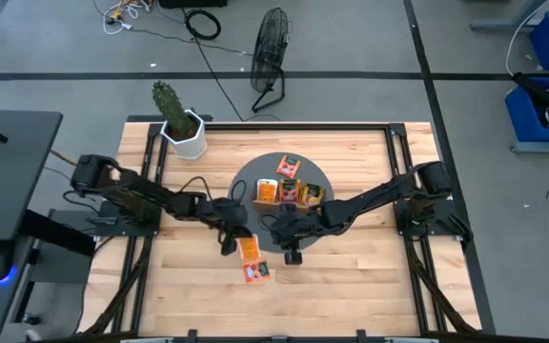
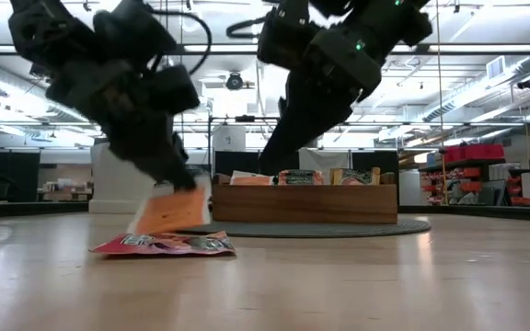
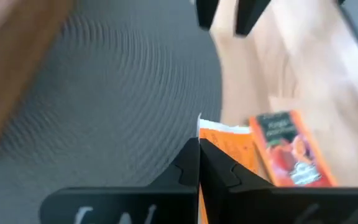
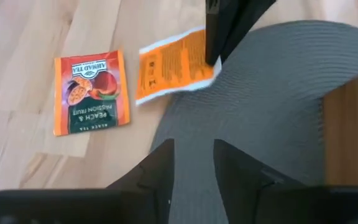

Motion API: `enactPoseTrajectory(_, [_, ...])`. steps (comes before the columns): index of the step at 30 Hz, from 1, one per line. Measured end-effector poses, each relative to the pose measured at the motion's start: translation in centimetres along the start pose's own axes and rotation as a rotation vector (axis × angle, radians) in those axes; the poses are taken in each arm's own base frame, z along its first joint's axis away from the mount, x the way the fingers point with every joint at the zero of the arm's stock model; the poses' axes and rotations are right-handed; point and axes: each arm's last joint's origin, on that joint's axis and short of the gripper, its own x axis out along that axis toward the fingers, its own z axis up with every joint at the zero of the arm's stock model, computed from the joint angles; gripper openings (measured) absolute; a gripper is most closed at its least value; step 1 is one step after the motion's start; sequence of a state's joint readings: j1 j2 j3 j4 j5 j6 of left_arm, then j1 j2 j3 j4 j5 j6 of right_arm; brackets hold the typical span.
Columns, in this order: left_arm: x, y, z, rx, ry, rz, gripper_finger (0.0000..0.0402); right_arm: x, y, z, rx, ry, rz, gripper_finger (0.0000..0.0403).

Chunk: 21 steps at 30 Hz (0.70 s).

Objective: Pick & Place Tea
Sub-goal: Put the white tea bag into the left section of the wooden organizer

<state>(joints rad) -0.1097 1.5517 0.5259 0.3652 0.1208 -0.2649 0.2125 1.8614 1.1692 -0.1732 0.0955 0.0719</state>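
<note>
A light, floppy sachet (image 4: 176, 62) was pinched by its edge in the closed left gripper (image 3: 199, 163) — at the mat's (image 1: 246, 181) seven o'clock — while the right gripper (image 4: 191, 165) hung slightly parted, empty.

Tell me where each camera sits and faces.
High: overhead, straight down; left gripper, right gripper, round grey woven mat.
Low: table height, level; both grippers hang from above.
Left wrist: past shut fingers clamping orange paper tea sachet.
Right wrist: past open fingers onto mat.
Shared: both wrists see another orange sachet flat on the wooden table.
</note>
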Motion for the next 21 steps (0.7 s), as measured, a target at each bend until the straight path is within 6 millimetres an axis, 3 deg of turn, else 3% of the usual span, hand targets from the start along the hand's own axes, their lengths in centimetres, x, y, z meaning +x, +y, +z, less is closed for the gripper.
enactPoseTrajectory(7, [-3.4,0.8,2.7,0.069,-0.118,0.073,0.0002,-1.9,1.4,0.6,-0.026,-0.067,-0.063,0.0097])
enactPoseTrajectory(13, [-5.5,1.5,6.5,0.170,-0.047,0.256,0.0001,-1.8,2.5,-0.3,-0.022,-0.077,-0.130,0.0091])
enactPoseTrajectory(21, [-7.4,2.0,11.9,0.297,-0.088,0.336,0.0001,-1.5,3.1,-2.0,0.025,-0.052,-0.201,0.0091])
